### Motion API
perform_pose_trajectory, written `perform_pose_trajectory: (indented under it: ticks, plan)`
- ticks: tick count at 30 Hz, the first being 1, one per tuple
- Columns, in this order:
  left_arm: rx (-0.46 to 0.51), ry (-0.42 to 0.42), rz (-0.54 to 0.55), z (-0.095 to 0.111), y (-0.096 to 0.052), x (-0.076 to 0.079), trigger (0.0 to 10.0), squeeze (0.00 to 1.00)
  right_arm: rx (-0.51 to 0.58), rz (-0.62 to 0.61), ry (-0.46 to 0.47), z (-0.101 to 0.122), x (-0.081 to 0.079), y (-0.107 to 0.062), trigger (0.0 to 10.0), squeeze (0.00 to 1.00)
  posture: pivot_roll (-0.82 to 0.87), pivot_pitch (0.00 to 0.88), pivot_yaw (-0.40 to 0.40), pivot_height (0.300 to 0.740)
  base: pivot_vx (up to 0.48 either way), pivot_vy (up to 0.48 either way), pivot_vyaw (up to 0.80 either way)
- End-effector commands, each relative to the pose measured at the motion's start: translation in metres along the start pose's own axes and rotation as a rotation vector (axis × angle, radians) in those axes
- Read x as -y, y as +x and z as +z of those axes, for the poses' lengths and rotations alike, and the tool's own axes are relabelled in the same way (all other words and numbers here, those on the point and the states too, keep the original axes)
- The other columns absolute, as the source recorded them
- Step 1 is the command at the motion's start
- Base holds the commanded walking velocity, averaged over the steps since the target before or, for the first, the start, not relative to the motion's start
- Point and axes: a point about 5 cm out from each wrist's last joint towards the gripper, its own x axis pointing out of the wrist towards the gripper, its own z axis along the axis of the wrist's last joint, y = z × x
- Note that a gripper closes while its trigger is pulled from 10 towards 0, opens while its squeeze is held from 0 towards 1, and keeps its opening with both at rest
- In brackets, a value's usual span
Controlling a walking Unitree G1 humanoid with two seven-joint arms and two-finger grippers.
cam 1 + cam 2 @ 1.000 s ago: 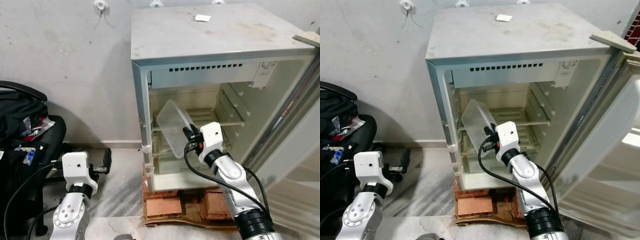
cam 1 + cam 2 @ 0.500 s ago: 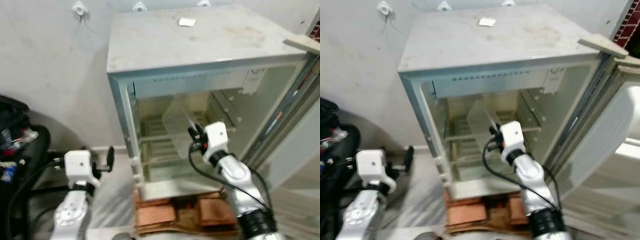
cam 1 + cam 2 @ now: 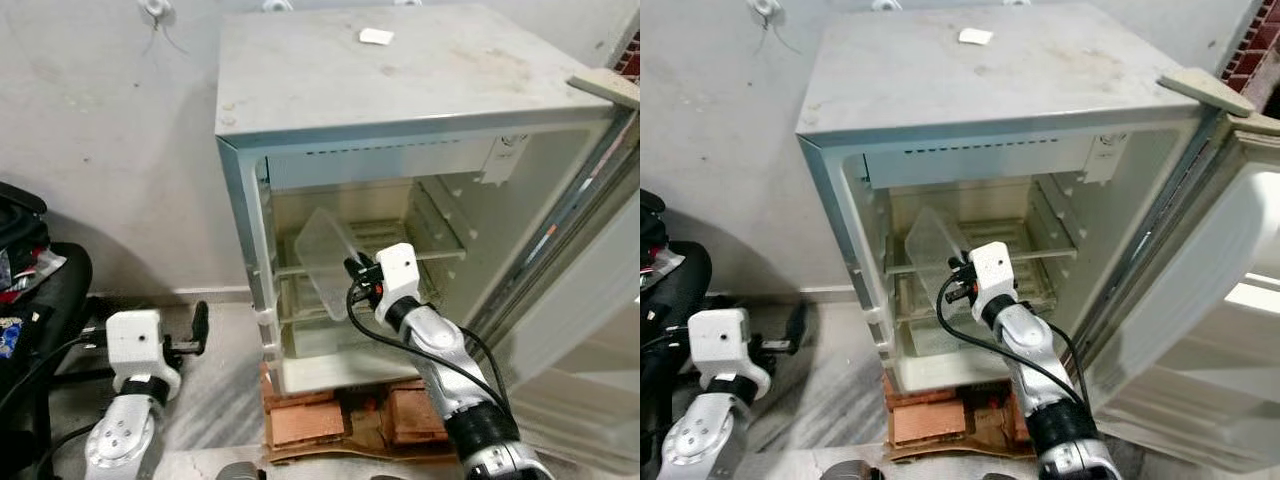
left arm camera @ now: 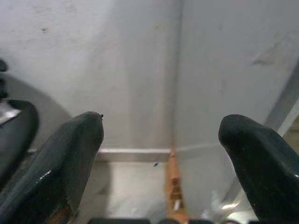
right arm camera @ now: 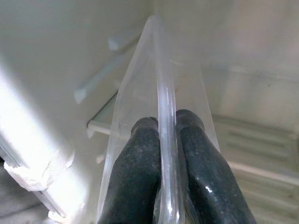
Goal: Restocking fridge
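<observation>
The small grey fridge (image 3: 400, 90) stands open on red bricks (image 3: 310, 420). The right gripper (image 5: 164, 140) pinches the rim of a clear plastic tub (image 3: 328, 250), holding it tilted inside the fridge, near the left wall, over the wire shelf (image 3: 440, 245). The left gripper (image 4: 161, 135) hangs low beside the fridge, fingers wide apart, holding nothing.

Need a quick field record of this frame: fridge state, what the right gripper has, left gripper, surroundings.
fridge: small grey fridge, door open, standing on bricks
held item: clear plastic tray, tilted, inside the fridge opening by the wire shelf
right gripper: shut on the tray's rim, fingers either side
left gripper: open, low beside the fridge, facing the wall
on top of fridge: small white scrap
left of scene: black bag
</observation>
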Motion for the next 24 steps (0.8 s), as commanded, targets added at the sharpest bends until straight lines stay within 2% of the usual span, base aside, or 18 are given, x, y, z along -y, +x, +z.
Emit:
perform_pose_trajectory:
  ticks: [1, 2, 9, 12, 20, 24]
  plan:
    - [-0.003, 0.01, 0.02, 0.002, -0.002, -0.005, 10.0, 0.0, 0.006, -0.008, 0.016, 0.005, 0.001, 0.005, 10.0, 0.0, 0.09, 0.109, 0.009, 0.74, 0.0, 0.0, 0.0]
    - [-0.016, 0.024, 0.033, 0.001, -0.005, -0.01, 10.0, 0.0, 0.001, -0.011, 0.034, 0.009, -0.001, 0.014, 10.0, 0.0, 0.1, 0.121, 0.007, 0.74, 0.0, 0.0, 0.0]
    - [-0.036, 0.047, 0.033, 0.002, -0.017, -0.01, 10.0, 0.0, -0.035, -0.002, 0.07, 0.021, -0.006, 0.037, 10.0, 0.0, 0.15, 0.161, 0.0, 0.74, 0.0, 0.0, 0.0]
    - [-0.047, 0.058, 0.029, 0.005, -0.025, -0.01, 10.0, 0.0, -0.061, -0.006, 0.132, 0.028, -0.006, 0.047, 10.0, 0.0, 0.18, 0.195, 0.0, 0.74, 0.0, 0.0, 0.0]
    - [-0.082, 0.07, 0.033, 0.006, -0.041, -0.012, 10.0, 0.0, -0.131, -0.095, 0.259, 0.031, 0.006, 0.053, 10.0, 0.0, 0.22, 0.245, -0.001, 0.74, 0.0, 0.0, 0.0]
    - [-0.097, 0.074, 0.055, 0.007, -0.049, -0.014, 10.0, 0.0, -0.09, -0.177, 0.368, 0.046, 0.012, 0.06, 10.0, 0.0, 0.25, 0.254, -0.004, 0.74, 0.0, 0.0, 0.0]
